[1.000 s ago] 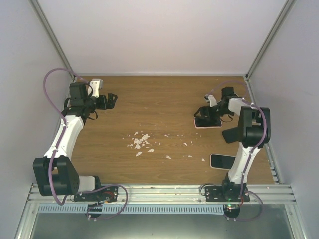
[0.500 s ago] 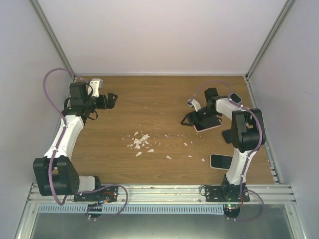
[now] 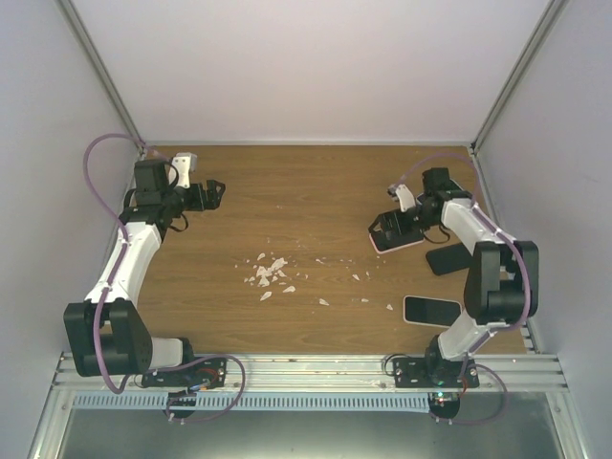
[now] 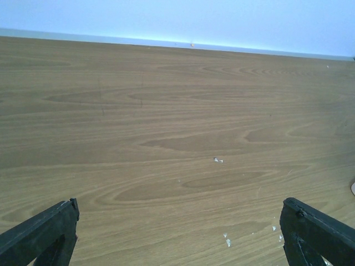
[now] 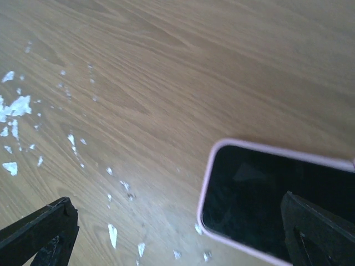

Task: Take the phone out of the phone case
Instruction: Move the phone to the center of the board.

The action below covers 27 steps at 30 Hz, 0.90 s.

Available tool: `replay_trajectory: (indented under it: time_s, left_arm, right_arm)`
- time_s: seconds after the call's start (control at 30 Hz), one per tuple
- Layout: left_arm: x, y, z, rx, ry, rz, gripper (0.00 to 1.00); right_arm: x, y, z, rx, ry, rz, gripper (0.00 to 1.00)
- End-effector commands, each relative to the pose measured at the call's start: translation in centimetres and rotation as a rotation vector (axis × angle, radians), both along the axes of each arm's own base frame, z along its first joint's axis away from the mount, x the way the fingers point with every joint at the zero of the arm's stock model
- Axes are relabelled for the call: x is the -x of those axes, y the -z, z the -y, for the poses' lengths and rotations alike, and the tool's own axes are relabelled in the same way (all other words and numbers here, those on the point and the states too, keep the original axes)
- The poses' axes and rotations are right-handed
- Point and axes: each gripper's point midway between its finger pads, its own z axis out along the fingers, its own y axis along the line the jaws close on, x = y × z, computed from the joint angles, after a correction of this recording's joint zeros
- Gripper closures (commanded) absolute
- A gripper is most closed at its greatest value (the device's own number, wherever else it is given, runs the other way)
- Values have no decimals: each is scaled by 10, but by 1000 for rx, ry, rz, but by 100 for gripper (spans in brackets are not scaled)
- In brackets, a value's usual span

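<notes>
The phone in its pink case (image 3: 413, 242) lies screen up on the wooden table at the right. It also shows in the right wrist view (image 5: 277, 205), its near left corner between my fingers' span. My right gripper (image 3: 385, 228) hovers over the phone's left end, open and empty; in its own view (image 5: 177, 244) the right fingertip (image 5: 316, 233) is above the screen. My left gripper (image 3: 212, 191) is open and empty at the far left, over bare wood in its own view (image 4: 177, 238).
A dark flat phone or case (image 3: 448, 258) lies right of the pink one. Another phone with a pale rim (image 3: 432, 310) lies near the right arm's base. White scraps (image 3: 268, 273) are scattered mid-table, also in the right wrist view (image 5: 14, 108).
My right arm has swung: the gripper went left over the pink-cased phone, then came back a little right, and the elbow moved out to the right. The phone has turned a little; the left arm stayed put.
</notes>
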Motion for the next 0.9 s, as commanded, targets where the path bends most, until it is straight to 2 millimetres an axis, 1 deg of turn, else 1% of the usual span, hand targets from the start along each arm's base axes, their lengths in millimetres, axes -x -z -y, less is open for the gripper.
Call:
replay_trajectory:
  time_s: [0.0, 0.13, 0.2, 0.33, 0.43, 0.53, 0.67, 0.73, 0.87]
  left_arm:
    - [-4, -14, -3, 5, -15, 68, 1]
    - [-4, -15, -4, 3, -22, 71, 1]
    - [-3, -14, -4, 2, -26, 73, 1]
    - [-1, -13, -7, -4, -37, 81, 1]
    - [0, -14, -9, -5, -43, 85, 1]
    - [1, -14, -10, -3, -48, 88, 1]
    - [2, -15, -11, 0, -48, 90, 1]
    - [2, -15, -11, -1, -50, 90, 1]
    - [2, -12, -13, 5, -55, 88, 1]
  right_arm:
    - [9, 12, 41, 56, 175, -52, 0]
    - [22, 27, 60, 39, 265, -115, 0]
    - [27, 35, 62, 32, 292, -143, 0]
    - [29, 43, 64, 40, 305, -160, 0]
    - [32, 55, 67, 60, 312, -194, 0]
    - [28, 63, 71, 85, 324, -210, 1]
    - [16, 69, 75, 100, 331, -231, 0]
    - [13, 73, 76, 105, 331, -253, 0]
    - [2, 77, 78, 110, 339, -231, 0]
